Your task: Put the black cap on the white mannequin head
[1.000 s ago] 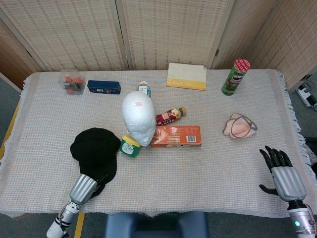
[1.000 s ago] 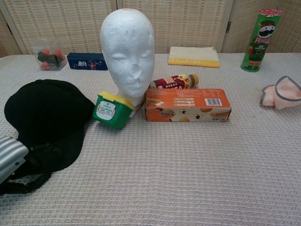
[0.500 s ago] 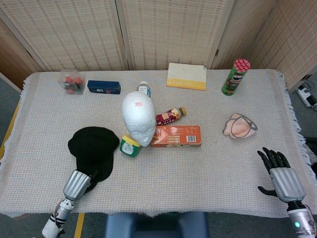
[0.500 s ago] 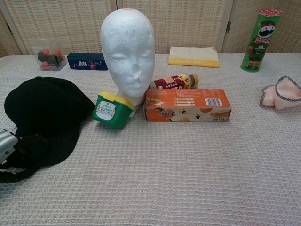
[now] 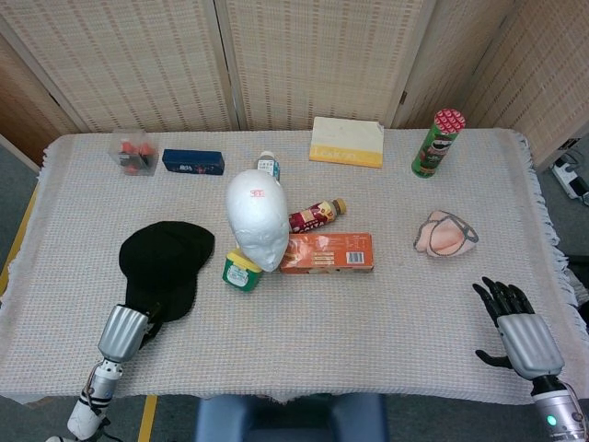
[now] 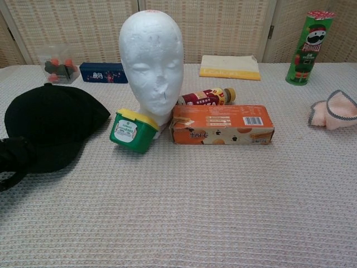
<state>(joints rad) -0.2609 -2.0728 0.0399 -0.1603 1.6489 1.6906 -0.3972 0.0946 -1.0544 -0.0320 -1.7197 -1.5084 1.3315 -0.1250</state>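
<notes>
The black cap point(image 5: 164, 265) lies flat on the table's left side, left of the white mannequin head point(image 5: 258, 219), which stands upright and bare. My left hand point(image 5: 125, 330) is at the cap's near edge and its dark fingers grip the brim. In the chest view the cap point(image 6: 53, 128) reaches the left border, where the fingers point(image 6: 11, 164) holding it show only in part. The mannequin head point(image 6: 152, 61) faces the chest camera. My right hand point(image 5: 517, 324) hovers at the near right edge, fingers spread, holding nothing.
A green tub point(image 5: 241, 272) and an orange box point(image 5: 327, 252) lean against the mannequin's base, with a bottle point(image 5: 317, 215) behind the box. A Pringles can point(image 5: 437, 143), pink cloth point(image 5: 446, 232), yellow pad point(image 5: 347, 141), blue box point(image 5: 193, 162) and clear box point(image 5: 133, 152) stand farther off.
My left hand has moved left and away from the near edge, dragging the cap leftward away from the green tub. The right hand moved slightly nearer the table edge.
</notes>
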